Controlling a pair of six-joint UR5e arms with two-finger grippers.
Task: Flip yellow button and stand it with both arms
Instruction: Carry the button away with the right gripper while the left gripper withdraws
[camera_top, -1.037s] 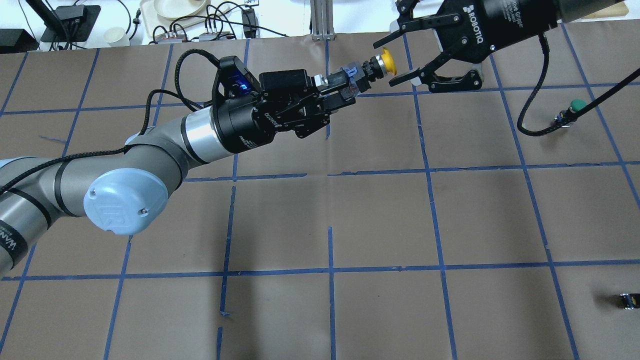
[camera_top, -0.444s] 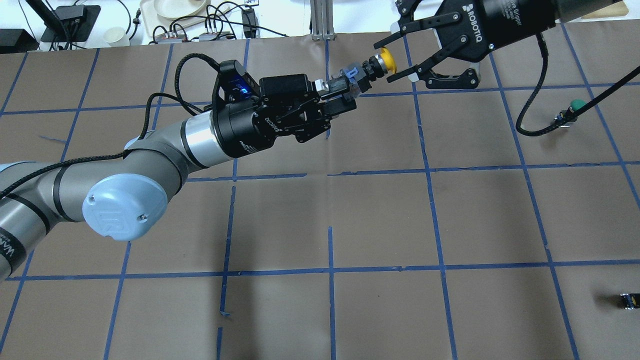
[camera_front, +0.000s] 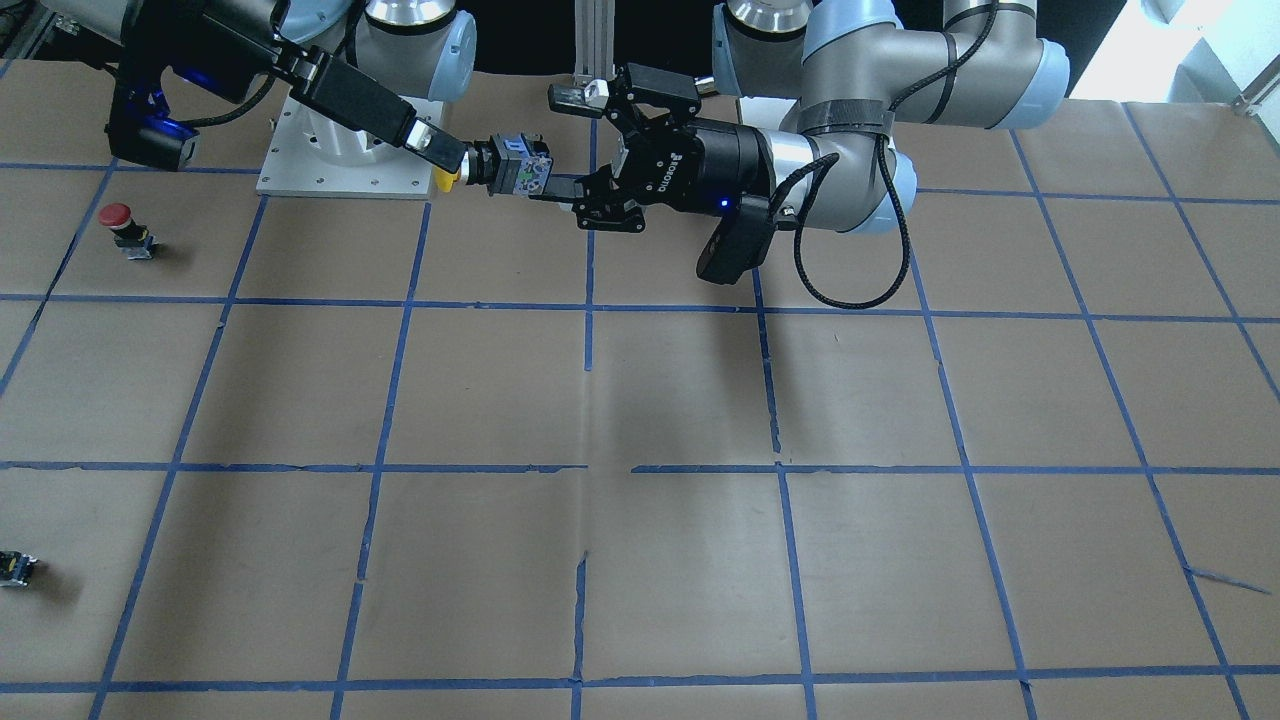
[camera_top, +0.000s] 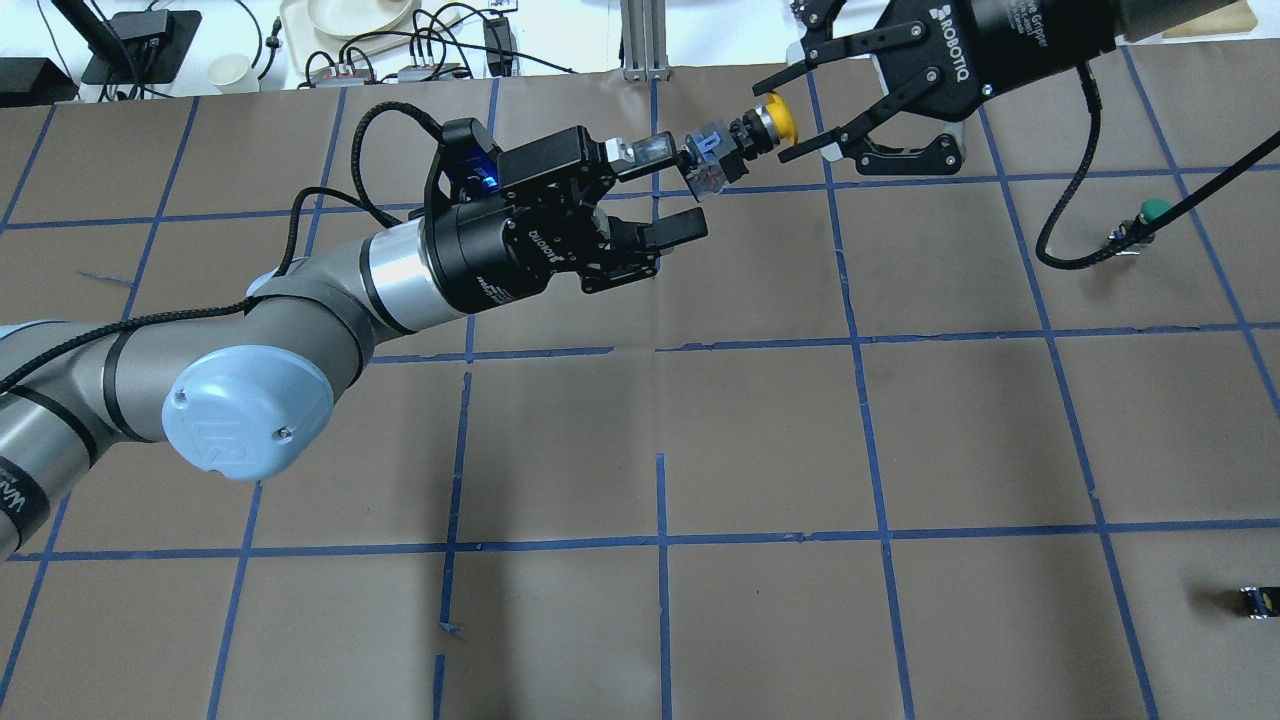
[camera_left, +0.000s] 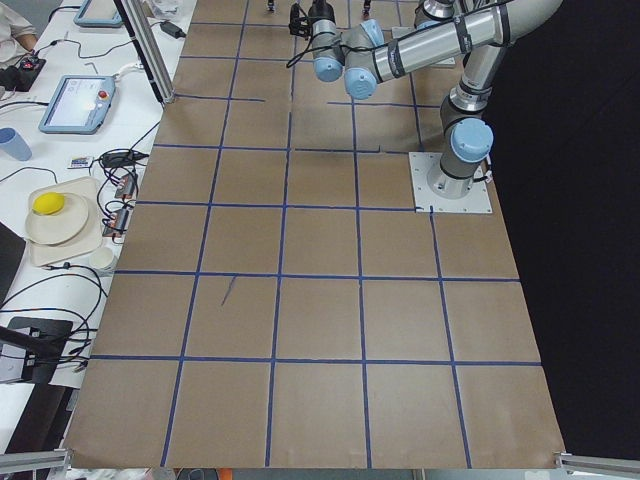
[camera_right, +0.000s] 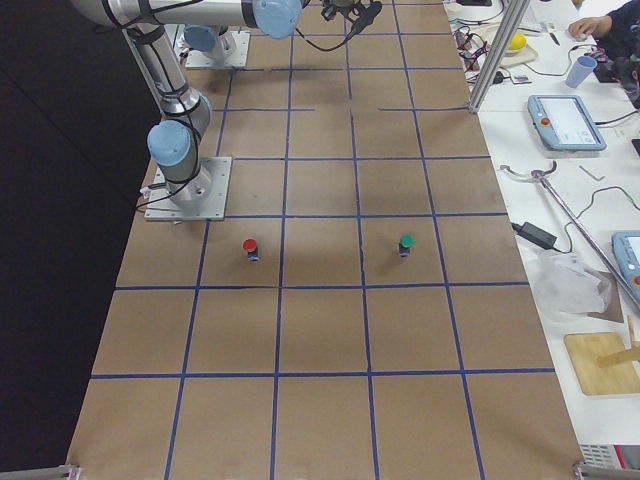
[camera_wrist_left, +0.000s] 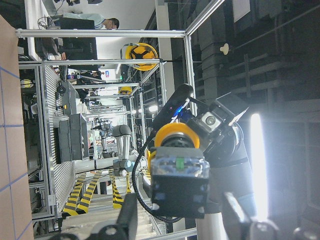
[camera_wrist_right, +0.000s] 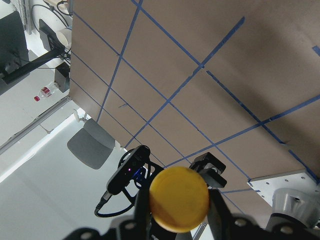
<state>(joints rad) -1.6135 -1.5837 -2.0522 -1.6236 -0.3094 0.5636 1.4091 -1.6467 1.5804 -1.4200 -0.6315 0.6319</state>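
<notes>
The yellow button (camera_top: 735, 145) hangs in the air over the table's far side, lying sideways, with its yellow cap (camera_top: 779, 118) toward my right arm. My right gripper (camera_top: 776, 120) is shut on the cap, and its fingers press the cap's sides in the right wrist view (camera_wrist_right: 179, 199). My left gripper (camera_top: 680, 188) is open, with its fingers spread on either side of the black and grey switch body and apart from it. The left wrist view shows the body (camera_wrist_left: 180, 175) free between the fingers. In the front-facing view the button (camera_front: 515, 167) sits between my right gripper (camera_front: 445, 160) and my left gripper (camera_front: 550, 143).
A red-capped button (camera_front: 118, 222) and a green-capped button (camera_top: 1150, 213) stand on the brown papered table. The red-capped button's body shows near the right edge of the top view. A metal base plate (camera_front: 340, 170) is under the right arm. Cables and dishes (camera_top: 350, 30) line the far edge.
My left gripper has opened and let go of the switch body. The button stays in the air with its cap between my right gripper's fingers, which moved in around it.
</notes>
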